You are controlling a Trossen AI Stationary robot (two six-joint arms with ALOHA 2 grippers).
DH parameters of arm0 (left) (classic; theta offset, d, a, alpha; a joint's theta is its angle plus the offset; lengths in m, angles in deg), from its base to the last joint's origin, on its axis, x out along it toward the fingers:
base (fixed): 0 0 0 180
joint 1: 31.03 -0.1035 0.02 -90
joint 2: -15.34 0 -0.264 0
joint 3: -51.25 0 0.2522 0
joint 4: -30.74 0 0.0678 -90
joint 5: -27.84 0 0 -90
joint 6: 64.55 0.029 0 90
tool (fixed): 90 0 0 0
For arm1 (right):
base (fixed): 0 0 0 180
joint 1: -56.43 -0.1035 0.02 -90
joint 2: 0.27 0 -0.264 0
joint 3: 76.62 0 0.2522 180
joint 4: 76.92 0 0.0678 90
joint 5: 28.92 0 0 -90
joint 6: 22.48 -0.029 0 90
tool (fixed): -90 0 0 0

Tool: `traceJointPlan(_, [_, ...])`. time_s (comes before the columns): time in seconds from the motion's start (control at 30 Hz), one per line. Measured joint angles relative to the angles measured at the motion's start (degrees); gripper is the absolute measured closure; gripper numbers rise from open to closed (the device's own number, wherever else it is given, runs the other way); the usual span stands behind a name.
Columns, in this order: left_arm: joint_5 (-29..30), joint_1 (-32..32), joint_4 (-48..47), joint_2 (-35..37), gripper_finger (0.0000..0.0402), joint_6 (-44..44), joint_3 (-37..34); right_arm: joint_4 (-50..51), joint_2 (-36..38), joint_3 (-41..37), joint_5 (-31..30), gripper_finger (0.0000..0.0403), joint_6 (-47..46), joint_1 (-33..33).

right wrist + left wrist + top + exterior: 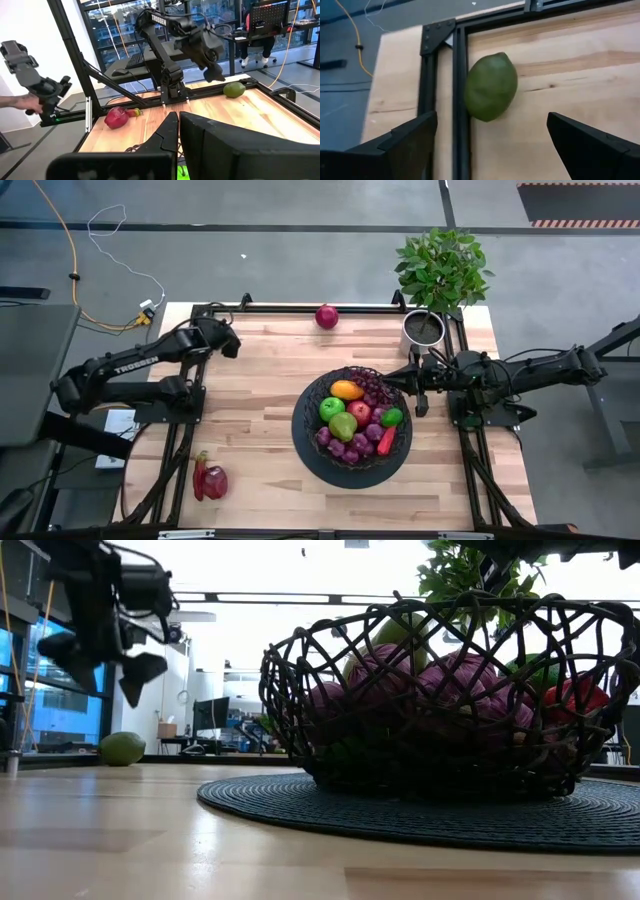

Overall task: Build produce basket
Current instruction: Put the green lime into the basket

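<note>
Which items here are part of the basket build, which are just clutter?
Job: basket, produce in it, lime under open left gripper, red onion, red pepper and fruit.
Lying about: potted plant, round mat, cables.

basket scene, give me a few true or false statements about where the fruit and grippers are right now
1. The left gripper hangs open over a green fruit at the table's far left corner. True.
2. The basket is empty. False: it holds grapes, a green apple, an orange-yellow fruit and more.
3. The red onion lies on the table at its far edge, outside the basket. True.
4. The right gripper holds a fruit. False: it is shut on nothing, beside the basket's right rim.
5. The red pepper near the left front is already in the basket. False: it lies on the bare wood.
</note>
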Motion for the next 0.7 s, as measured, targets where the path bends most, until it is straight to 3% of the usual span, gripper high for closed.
traceJointPlan(0.33, [-0.41,-9.01,14.86,-0.02,0.0037,3.23,-7.77,0.01,-0.01,-0.01,-0.02,0.0403,-2.59,0.0])
traceJointPlan(0.7, [-7.85,-20.9,28.12,-5.6,0.0037,12.72,-8.84,0.01,-0.01,-0.01,-0.07,0.0403,-3.67,0.0])
